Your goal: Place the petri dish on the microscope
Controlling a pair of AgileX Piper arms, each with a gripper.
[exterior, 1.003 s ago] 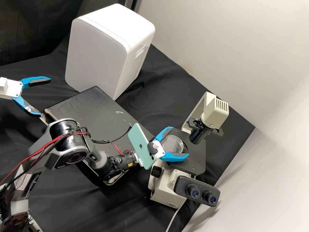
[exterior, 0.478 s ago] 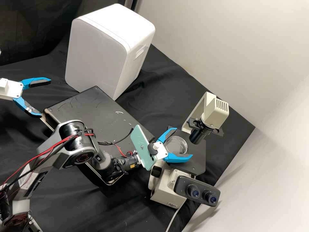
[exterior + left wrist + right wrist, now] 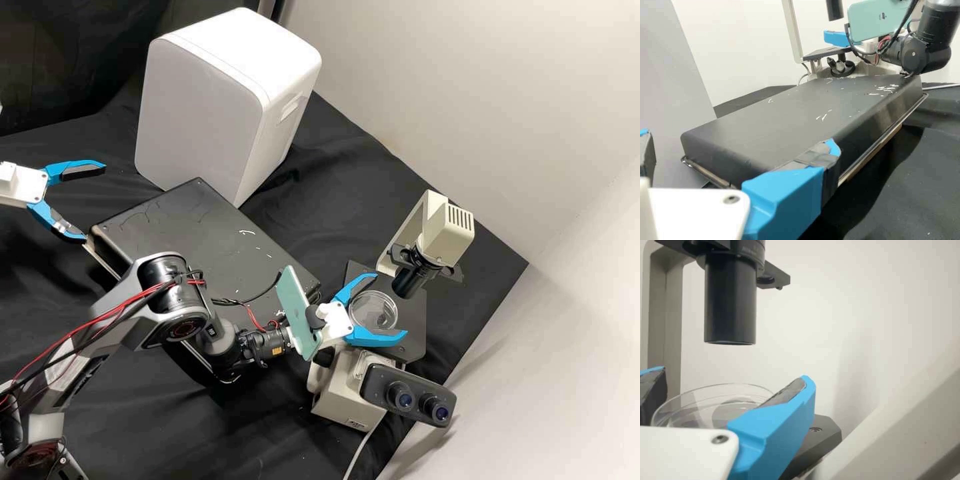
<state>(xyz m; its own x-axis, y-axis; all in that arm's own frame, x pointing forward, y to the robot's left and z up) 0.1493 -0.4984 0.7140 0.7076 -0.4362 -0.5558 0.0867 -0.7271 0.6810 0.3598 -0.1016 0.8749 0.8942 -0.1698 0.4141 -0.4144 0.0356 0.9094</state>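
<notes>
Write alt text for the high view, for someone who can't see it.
The right gripper holds a clear petri dish over the black stage of the microscope, near its lens. The left gripper hangs open by a flat black case, with a white box behind.

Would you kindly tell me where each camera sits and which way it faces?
High view: fixed above the bench, looking down at the microscope, black box, left gripper, right gripper.
Left wrist view: low beside the black box, facing along it toward the microscope; left gripper shows.
Right wrist view: at the stage, facing the petri dish below the lens barrel; right gripper flanks it.
Shared: petri dish in high and right wrist views.
</notes>
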